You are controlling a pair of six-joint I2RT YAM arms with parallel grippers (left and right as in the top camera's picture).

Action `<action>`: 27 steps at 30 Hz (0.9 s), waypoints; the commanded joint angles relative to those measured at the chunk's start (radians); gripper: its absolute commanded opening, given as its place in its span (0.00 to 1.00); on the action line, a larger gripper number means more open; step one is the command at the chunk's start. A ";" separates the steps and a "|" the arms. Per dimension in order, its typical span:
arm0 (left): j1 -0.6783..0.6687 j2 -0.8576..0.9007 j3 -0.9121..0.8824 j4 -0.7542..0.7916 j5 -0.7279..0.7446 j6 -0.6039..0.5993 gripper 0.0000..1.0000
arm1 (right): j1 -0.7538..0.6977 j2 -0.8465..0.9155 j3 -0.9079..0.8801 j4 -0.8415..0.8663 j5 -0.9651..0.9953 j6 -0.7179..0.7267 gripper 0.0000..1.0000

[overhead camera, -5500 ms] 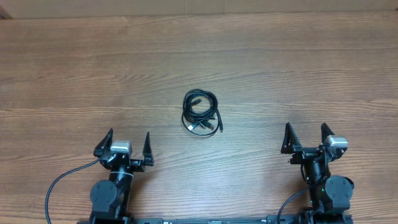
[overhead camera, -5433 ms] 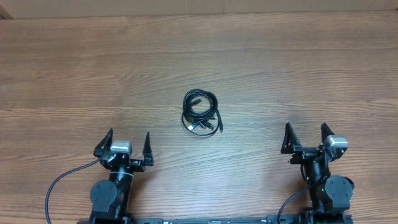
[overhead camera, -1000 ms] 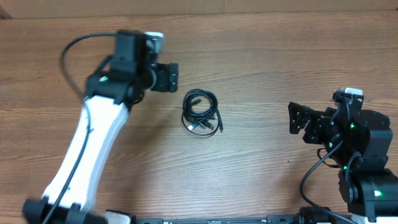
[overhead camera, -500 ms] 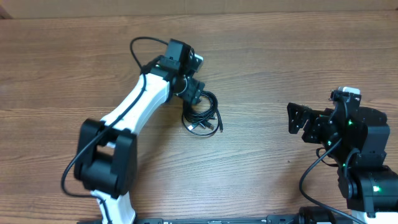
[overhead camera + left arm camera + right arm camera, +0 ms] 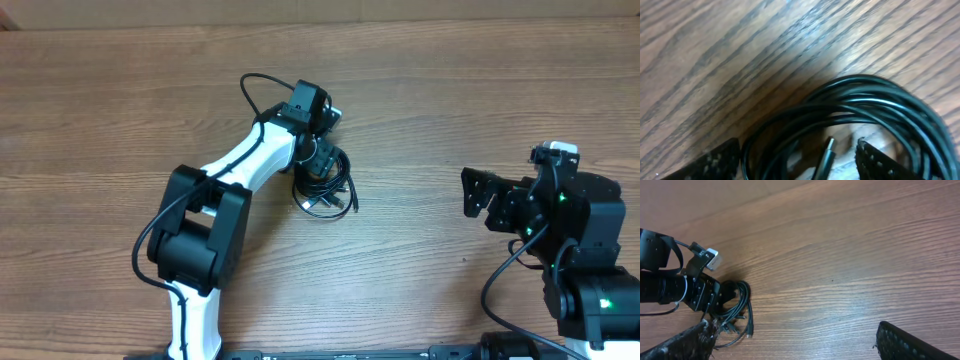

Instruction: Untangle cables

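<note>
The cables [image 5: 326,188] are thin black cords coiled in one small bundle at the middle of the wooden table. My left gripper [image 5: 322,158] is down over the bundle's upper left edge. In the left wrist view its open fingers [image 5: 797,162] straddle the coil [image 5: 875,102], with a metal plug tip [image 5: 826,156] between them. My right gripper [image 5: 478,195] is open and empty, well to the right of the bundle. The right wrist view shows the bundle [image 5: 737,312] far off at lower left.
The wooden table [image 5: 450,90] runs on all sides of the bundle. The left arm's white link [image 5: 245,165] reaches diagonally from the front left. Its thick black cable [image 5: 262,88] loops above the wrist.
Both arms rose from rest at the front edge. In the last second the left arm swung from upper left onto the bundle's top edge. The right arm has held still in that second. The bundle has not moved.
</note>
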 commanded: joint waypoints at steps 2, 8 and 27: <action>-0.001 0.032 0.012 -0.004 -0.045 0.000 0.45 | -0.003 -0.002 0.024 0.002 -0.005 0.004 1.00; -0.001 0.012 0.037 -0.027 -0.044 -0.035 0.04 | -0.003 -0.001 0.024 0.005 -0.002 0.003 1.00; -0.002 -0.198 0.203 -0.336 0.238 -0.117 0.04 | 0.030 0.262 0.024 0.174 -0.319 0.000 0.91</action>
